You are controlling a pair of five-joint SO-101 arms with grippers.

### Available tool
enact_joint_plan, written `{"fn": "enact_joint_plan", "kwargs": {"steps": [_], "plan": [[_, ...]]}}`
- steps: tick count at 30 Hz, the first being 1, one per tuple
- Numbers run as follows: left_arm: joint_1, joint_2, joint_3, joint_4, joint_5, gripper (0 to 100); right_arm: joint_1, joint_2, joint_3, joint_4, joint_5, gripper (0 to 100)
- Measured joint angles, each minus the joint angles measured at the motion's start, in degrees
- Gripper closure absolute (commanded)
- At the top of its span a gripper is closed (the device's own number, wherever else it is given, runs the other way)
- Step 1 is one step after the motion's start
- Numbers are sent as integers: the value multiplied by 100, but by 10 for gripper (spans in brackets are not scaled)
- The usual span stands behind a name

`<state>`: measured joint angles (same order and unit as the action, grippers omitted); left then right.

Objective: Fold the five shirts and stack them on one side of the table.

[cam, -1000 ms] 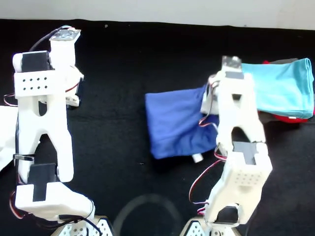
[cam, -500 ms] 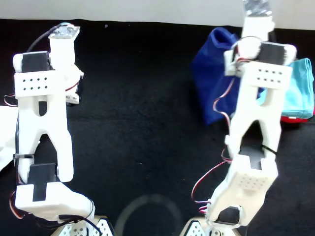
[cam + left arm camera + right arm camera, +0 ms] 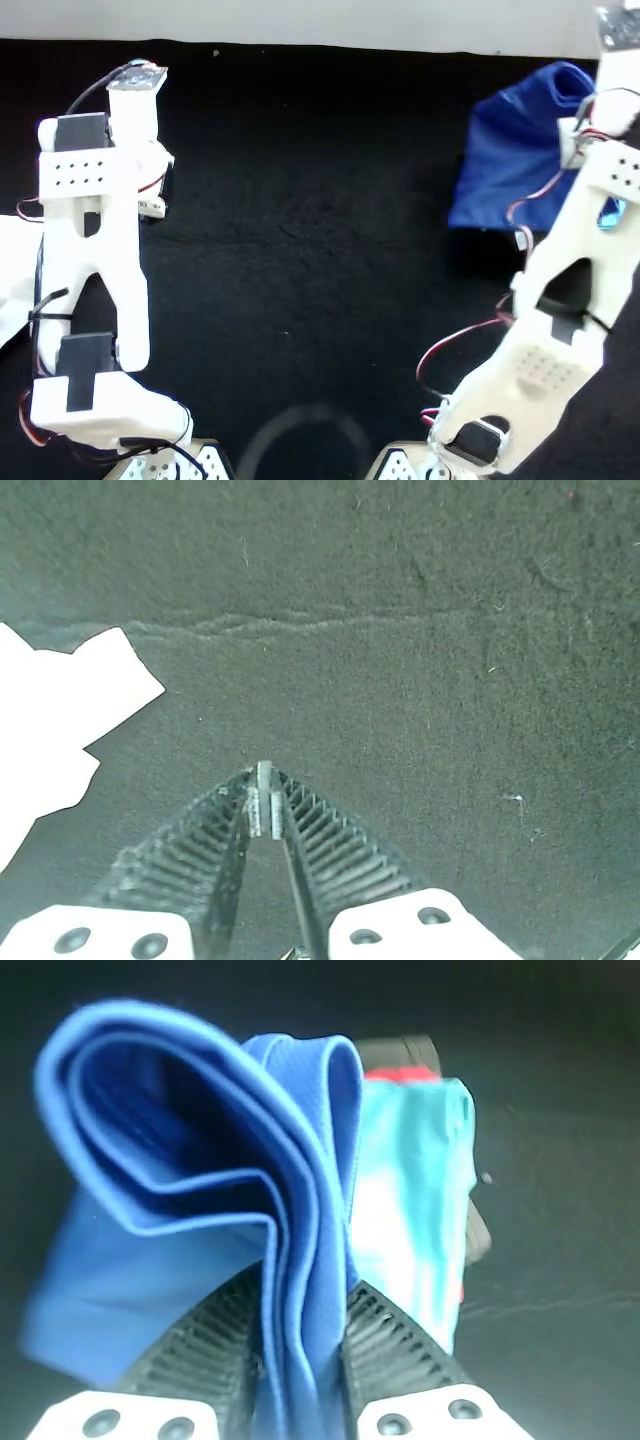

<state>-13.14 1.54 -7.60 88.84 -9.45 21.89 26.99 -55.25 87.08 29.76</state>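
A folded blue shirt (image 3: 515,150) hangs bunched above the far right of the black table, and my right gripper (image 3: 300,1345) is shut on its layered edge (image 3: 300,1190). Beneath it lies a stack with a cyan shirt (image 3: 415,1210) on top; a red shirt (image 3: 400,1075) and a dark one (image 3: 395,1052) peek out at its far end. A sliver of the cyan shirt (image 3: 608,212) shows past the right arm (image 3: 555,310). My left gripper (image 3: 263,802) is shut with nothing in it, just above the bare cloth near a white shirt (image 3: 50,720).
The left arm (image 3: 95,250) stands upright along the left side. The white shirt (image 3: 12,270) lies at the table's left edge. The black table cloth (image 3: 320,220) stretches between the arms, with a light wall strip along the far edge.
The right arm lifted the blue shirt off the table's middle and swung it up and to the right, over the cyan stack. The left arm stayed put.
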Motion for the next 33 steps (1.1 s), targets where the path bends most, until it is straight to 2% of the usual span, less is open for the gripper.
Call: {"fn": "enact_joint_plan", "kwargs": {"steps": [4,9,11,14,16,21,25,27,29,30,33], "plan": [[-9,0,0,0,0,987,369,818,0,-712,290,993],[-9,0,18,0,0,987,475,1442,0,-1591,571,989],[-9,0,26,0,0,987,492,1530,0,-1846,571,937],[-9,0,35,0,0,987,501,1547,0,-1952,571,790],[-9,0,35,0,0,987,536,1547,0,-1987,571,755],[-9,0,35,0,0,987,756,1556,-158,-1996,475,765],[-9,-229,35,0,0,987,879,1556,-826,-1996,-352,771],[-9,-404,35,0,0,987,879,1556,-1178,-2013,-800,830],[-18,-624,35,0,0,987,853,1547,-1503,-2013,-1187,964],[-70,-747,35,0,0,987,826,1547,-1644,-2013,-1301,998],[-316,-1143,35,0,0,987,642,1547,-1952,-1996,-1407,978]]}}
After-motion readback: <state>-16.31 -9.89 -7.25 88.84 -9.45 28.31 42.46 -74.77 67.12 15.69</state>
